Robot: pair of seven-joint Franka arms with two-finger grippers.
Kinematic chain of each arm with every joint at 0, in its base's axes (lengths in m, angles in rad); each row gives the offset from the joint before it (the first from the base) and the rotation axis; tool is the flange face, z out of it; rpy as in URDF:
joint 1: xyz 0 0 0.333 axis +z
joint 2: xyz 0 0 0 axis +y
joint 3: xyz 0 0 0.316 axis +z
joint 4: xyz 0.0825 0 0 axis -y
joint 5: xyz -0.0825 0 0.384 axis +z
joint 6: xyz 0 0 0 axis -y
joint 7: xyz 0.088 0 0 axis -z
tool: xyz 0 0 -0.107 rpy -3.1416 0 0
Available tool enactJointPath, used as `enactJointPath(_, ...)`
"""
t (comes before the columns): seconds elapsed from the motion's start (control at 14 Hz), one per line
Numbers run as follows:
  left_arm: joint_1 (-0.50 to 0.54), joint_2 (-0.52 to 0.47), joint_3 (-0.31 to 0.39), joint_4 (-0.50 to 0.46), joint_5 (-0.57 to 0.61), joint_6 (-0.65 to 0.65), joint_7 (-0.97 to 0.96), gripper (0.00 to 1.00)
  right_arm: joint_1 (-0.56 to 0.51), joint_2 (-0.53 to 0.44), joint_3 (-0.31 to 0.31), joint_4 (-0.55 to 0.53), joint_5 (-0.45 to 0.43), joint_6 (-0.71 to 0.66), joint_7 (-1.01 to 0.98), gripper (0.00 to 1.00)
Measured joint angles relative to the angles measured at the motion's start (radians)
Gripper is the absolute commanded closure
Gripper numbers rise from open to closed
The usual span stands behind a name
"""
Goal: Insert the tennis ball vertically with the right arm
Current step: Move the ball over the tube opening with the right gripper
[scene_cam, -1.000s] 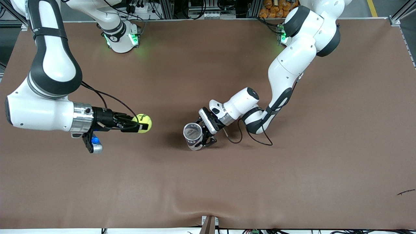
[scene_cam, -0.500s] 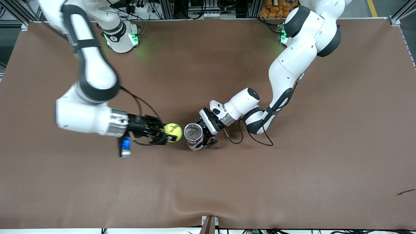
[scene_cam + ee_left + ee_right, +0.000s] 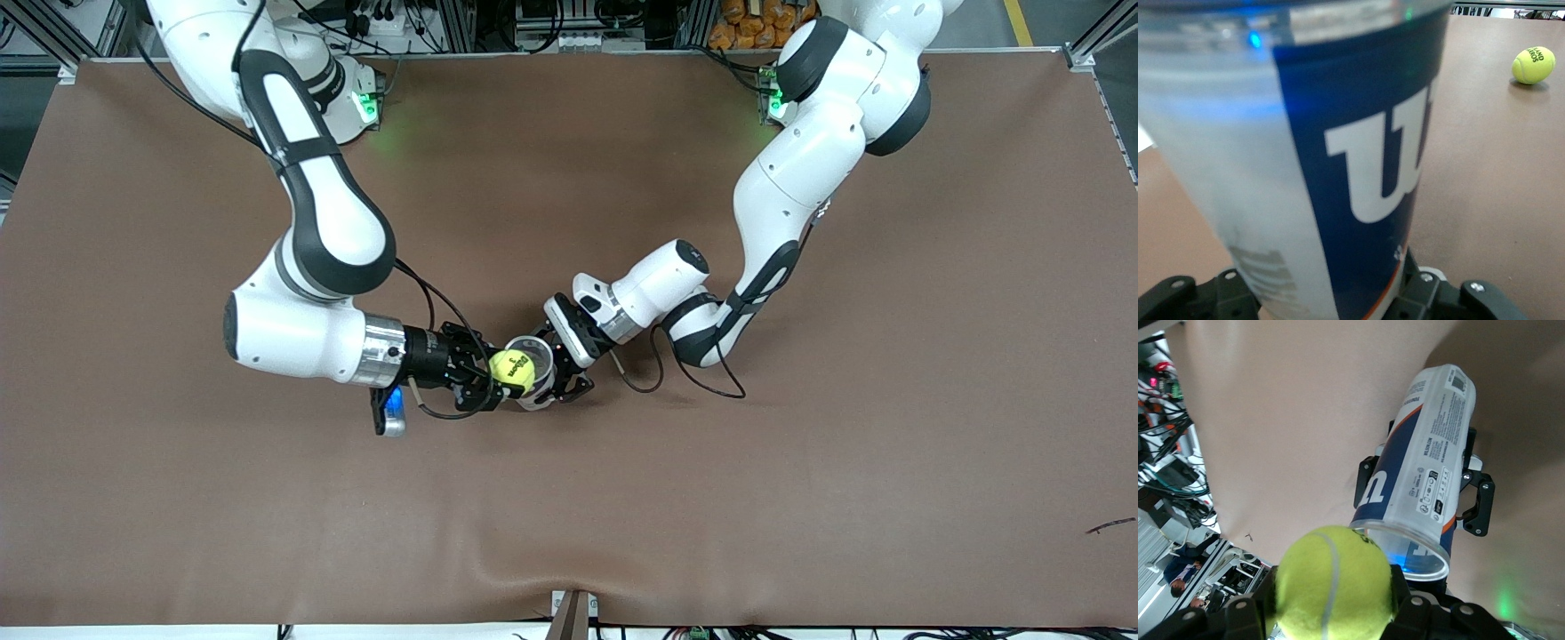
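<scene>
My right gripper (image 3: 505,373) is shut on the yellow tennis ball (image 3: 512,371) and holds it right over the open mouth of the clear tube can (image 3: 537,399). In the right wrist view the ball (image 3: 1335,583) fills the space between the right gripper's (image 3: 1335,613) fingers, at the can's (image 3: 1425,487) rim. My left gripper (image 3: 562,369) is shut on the can's side and holds it upright on the table. The can (image 3: 1338,133), with its blue-and-white label, fills the left wrist view, where the left gripper (image 3: 1331,303) clasps its middle.
The brown table mat (image 3: 800,498) has a raised wrinkle near its front edge (image 3: 569,569). A yellow tennis ball (image 3: 1533,65) shows on the mat in the left wrist view, apart from the can; the front view does not show it. A black cable (image 3: 676,378) loops by the left wrist.
My right arm has swung from the right arm's end of the table toward the middle, carrying the ball to over the can's mouth. The left arm and can have stayed put.
</scene>
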Motion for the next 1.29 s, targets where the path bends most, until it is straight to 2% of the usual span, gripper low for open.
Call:
enactJointPath(0.14, -0.002, 0.002, 0.000, 0.000, 0.000, -0.002, 0.000, 0.22, 0.008, 0.006, 0.000, 0.001, 0.000, -0.020, 0.013, 0.75)
enactJointPath(0.21, -0.003, 0.003, 0.000, 0.000, 0.000, -0.002, 0.000, 0.12, 0.012, 0.007, 0.000, 0.000, -0.003, -0.037, 0.025, 0.74)
enactJointPath(0.43, -0.003, 0.007, 0.000, 0.000, 0.000, -0.002, 0.000, 0.12, 0.014, 0.007, -0.002, 0.000, -0.032, -0.084, 0.047, 0.74)
enactJointPath(0.5, -0.003, 0.008, 0.000, 0.000, 0.000, -0.002, 0.000, 0.12, 0.015, 0.007, -0.002, 0.000, -0.039, -0.090, 0.053, 0.71)
enactJointPath(0.57, -0.003, 0.008, 0.000, 0.000, 0.000, -0.002, 0.000, 0.13, 0.016, 0.008, -0.002, -0.001, -0.043, -0.095, 0.059, 0.63)
enactJointPath(0.64, -0.003, 0.008, 0.000, 0.000, 0.000, -0.002, 0.000, 0.14, 0.019, 0.009, -0.002, -0.001, -0.046, -0.097, 0.062, 0.51)
enactJointPath(0.71, -0.003, 0.008, 0.000, 0.000, 0.000, -0.002, 0.000, 0.15, 0.022, 0.012, -0.002, -0.003, -0.048, -0.098, 0.065, 0.19)
enactJointPath(0.79, -0.004, 0.008, 0.000, 0.000, 0.000, -0.002, 0.000, 0.17, 0.024, 0.014, -0.002, -0.008, -0.051, -0.099, 0.066, 0.00)
enactJointPath(1.29, -0.008, 0.010, 0.000, 0.000, 0.000, -0.001, 0.000, 0.21, 0.025, 0.006, -0.008, 0.003, -0.187, -0.102, 0.067, 0.00)
